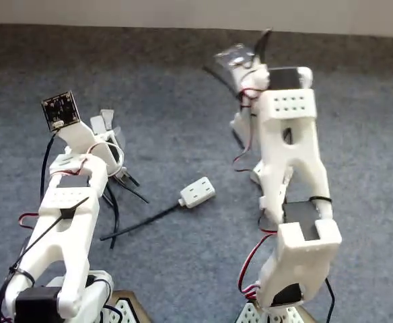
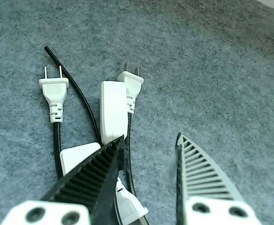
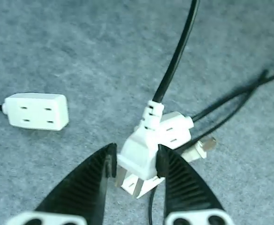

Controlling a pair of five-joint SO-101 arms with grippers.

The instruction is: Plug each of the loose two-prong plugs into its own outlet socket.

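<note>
Your right gripper (image 3: 134, 159) is closed on a white two-prong plug (image 3: 139, 152), pinching its body on both sides, prongs bare. In the high view an outlet block (image 1: 198, 192) lies mid-frame on the grey carpet (image 1: 163, 101), its slots unfilled. Your left gripper (image 2: 150, 139) stands half open, holding nothing. Beyond it a loose plug (image 2: 54, 91) and a second plug (image 2: 131, 82) flank a narrow outlet block (image 2: 112, 112), neither plugged in.

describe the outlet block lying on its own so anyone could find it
On the grey carpet between the left arm and right arm lies a white outlet block on a black cord. Unlike the other blocks, it sits alone, sockets empty.
</note>
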